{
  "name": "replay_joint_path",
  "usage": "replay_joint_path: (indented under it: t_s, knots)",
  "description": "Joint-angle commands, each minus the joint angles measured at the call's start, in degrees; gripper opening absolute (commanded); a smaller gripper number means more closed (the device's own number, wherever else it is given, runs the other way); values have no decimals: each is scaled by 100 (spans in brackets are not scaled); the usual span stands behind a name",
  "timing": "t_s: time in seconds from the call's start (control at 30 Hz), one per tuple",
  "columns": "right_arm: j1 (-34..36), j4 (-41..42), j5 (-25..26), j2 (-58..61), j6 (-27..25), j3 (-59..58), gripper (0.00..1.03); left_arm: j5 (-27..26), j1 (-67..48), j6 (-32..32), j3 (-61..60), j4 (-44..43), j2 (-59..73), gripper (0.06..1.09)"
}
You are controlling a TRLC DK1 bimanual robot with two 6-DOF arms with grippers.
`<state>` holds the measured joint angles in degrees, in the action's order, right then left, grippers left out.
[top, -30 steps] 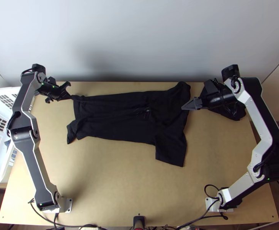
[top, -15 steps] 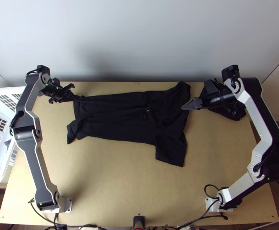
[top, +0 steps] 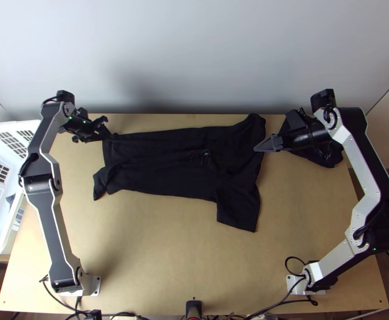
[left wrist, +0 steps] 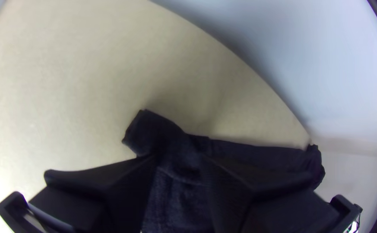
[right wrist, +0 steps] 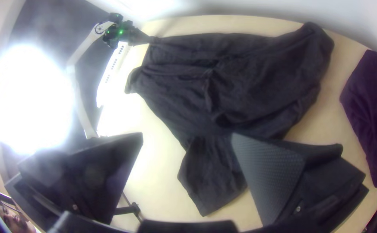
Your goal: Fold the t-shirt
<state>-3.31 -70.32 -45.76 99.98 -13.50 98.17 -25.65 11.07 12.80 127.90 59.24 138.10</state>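
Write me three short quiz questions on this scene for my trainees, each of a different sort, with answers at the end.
1. True or false: the right gripper's fingers stand apart.
2. Choose one: the bunched cloth near the far right corner of the table is (a) yellow, (b) purple, (c) white.
3. Fill in "nearer to" or "farther from": the left gripper is at the t-shirt end ____ the basket.

Key: 1 true; 2 b; 3 nearer to
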Motion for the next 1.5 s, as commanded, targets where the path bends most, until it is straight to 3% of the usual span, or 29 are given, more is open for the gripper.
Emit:
replay_joint_path:
  t_s: [0.0,0.07,0.1,0.13,0.5,0.57,0.67,0.87,0.97,1.23,1.47]
  knots:
    - [-3,1,-3,3,14,18,96,7,-131,-199,7,131,112,26]
    - [-3,1,-3,3,14,18,96,7,-131,-216,7,158,112,25]
    - [-3,1,-3,3,14,18,96,16,-140,-234,7,166,112,15]
    - [-3,1,-3,3,14,18,96,34,-140,-243,7,166,103,12]
    - [67,107,23,-14,-4,-211,96,192,-61,-348,7,421,-495,12]
    - [67,581,58,-14,207,-545,90,192,-52,-348,7,518,-592,12]
    - [-3,1443,58,65,655,-1160,90,192,-61,-331,7,580,-609,12]
    - [-117,2506,67,865,1077,-1634,90,192,-175,-278,7,615,-539,12]
    - [-179,2708,102,1085,1209,-1626,90,192,-237,-234,7,615,-556,12]
    - [-179,2787,770,1603,1095,-1608,90,183,-342,-111,16,606,-662,12]
    - [-143,3051,928,1963,1297,-1371,90,183,-369,-67,16,606,-653,12]
